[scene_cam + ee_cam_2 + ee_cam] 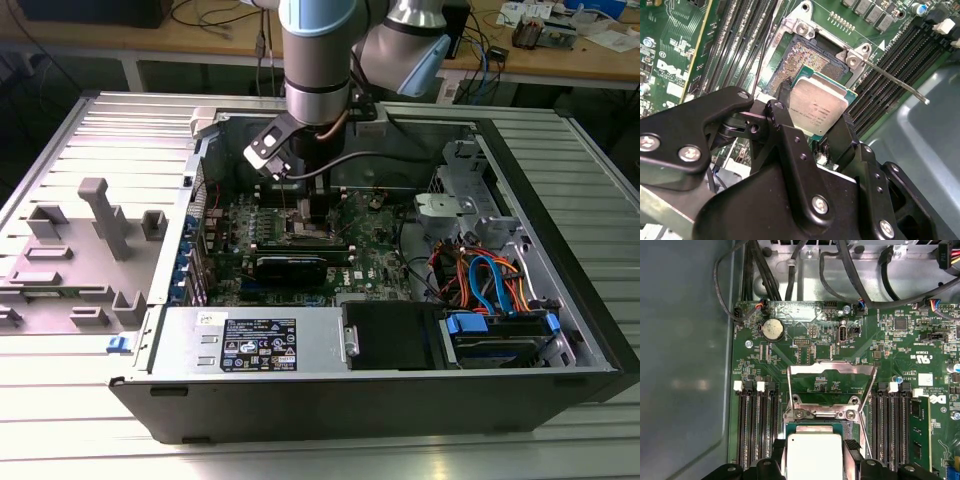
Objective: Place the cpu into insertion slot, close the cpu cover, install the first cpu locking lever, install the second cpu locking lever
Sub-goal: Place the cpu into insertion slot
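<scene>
My gripper [816, 116] is shut on the cpu [819, 107], a flat square chip with a silver-grey top, its black fingers [785, 95] pressing two opposite edges. The chip hangs just over the insertion slot [810, 57], whose gold contact field lies uncovered beyond it. In the first wrist view the cpu [812, 455] sits between the fingertips, and the cpu cover [832, 368], a silver window frame, stands swung open past the socket. A thin locking lever [895, 82] sticks out free beside the socket. In the exterior view the gripper [312, 208] is down inside the computer case.
Long black memory slots [757, 430] flank the socket on both sides. A black finned card [290, 266], a power supply [250, 345] and coloured cables [490, 280] crowd the case. Grey fixtures [95, 240] stand on the table at the exterior view's left.
</scene>
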